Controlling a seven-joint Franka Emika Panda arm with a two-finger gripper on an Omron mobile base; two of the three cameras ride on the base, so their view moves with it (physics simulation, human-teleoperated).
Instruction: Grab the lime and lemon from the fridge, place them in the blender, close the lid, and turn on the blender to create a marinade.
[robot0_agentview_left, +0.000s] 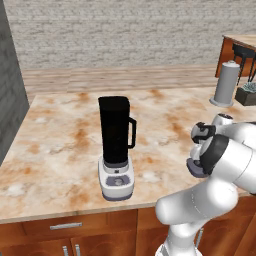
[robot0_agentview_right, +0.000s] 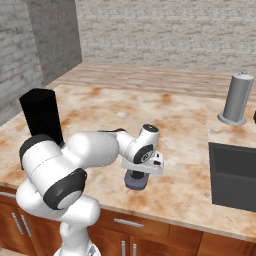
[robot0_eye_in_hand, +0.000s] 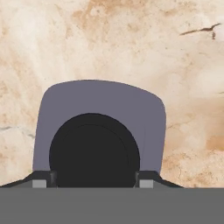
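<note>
Marble counter (robot0_agentview_left: 60, 120) carries the lid (robot0_eye_in_hand: 99, 127) right of the blender (robot0_agentview_left: 116, 148); its raised centre is flanked closely by the gripper (robot0_eye_in_hand: 94, 179) fingers, pinching not confirmed

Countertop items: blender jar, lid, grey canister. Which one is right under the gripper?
The lid, the low grey cap on the counter. The gripper straddles its dark raised centre. The blender and grey canister stand tall, apart.

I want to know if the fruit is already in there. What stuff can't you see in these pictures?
- Inside of the tall black blender jar: left base view, its opaque walls hide whether any fruit is in it.
- Lower part of that jar: right base view, the white arm covers it.
- Dark grey round lid: hand view, its near edge is cut off at the bottom.
- Gripper: hand view, whether its fingertips touch the lid.
</note>
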